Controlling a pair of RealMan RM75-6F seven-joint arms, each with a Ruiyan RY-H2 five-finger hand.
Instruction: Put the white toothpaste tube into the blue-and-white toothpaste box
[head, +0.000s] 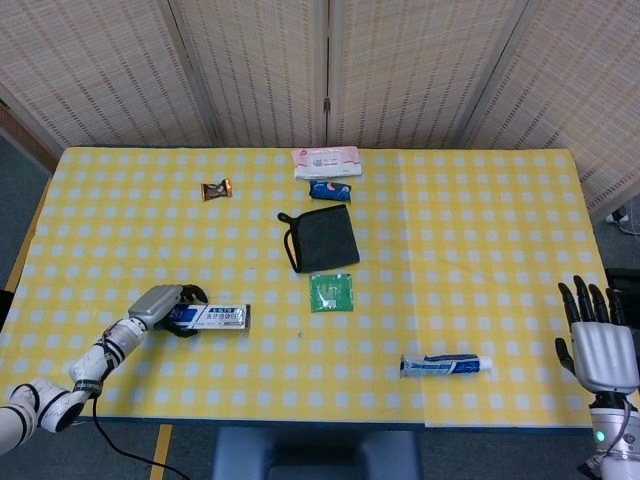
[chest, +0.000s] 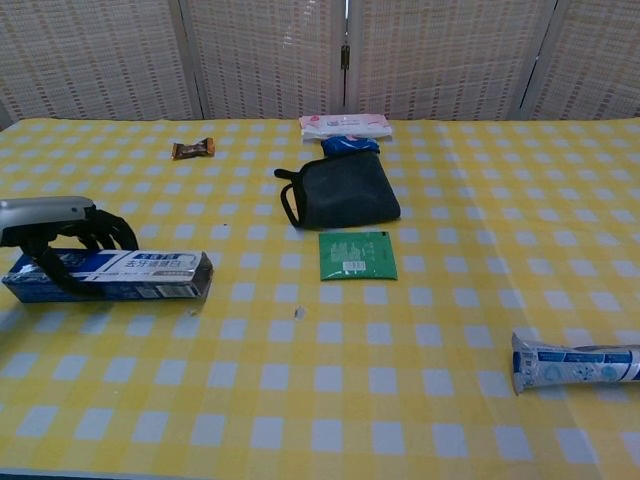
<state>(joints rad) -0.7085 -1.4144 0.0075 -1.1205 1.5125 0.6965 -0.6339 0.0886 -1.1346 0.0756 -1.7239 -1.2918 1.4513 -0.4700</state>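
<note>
The blue-and-white toothpaste box (head: 215, 317) (chest: 130, 275) lies flat at the table's front left. My left hand (head: 165, 303) (chest: 60, 225) grips its left end, fingers curled over the top and thumb across the front face. The white toothpaste tube (head: 447, 364) (chest: 580, 362) lies on its side at the front right, cap end pointing right, with nothing touching it. My right hand (head: 600, 345) hangs beyond the table's right edge, fingers spread and pointing forward, holding nothing; the chest view does not show it.
A black pouch (head: 320, 238) sits mid-table with a green sachet (head: 331, 292) just in front of it. Behind the pouch are a small blue packet (head: 330, 189) and a white-and-pink wipes pack (head: 326, 160). A wrapped candy (head: 216, 189) lies back left.
</note>
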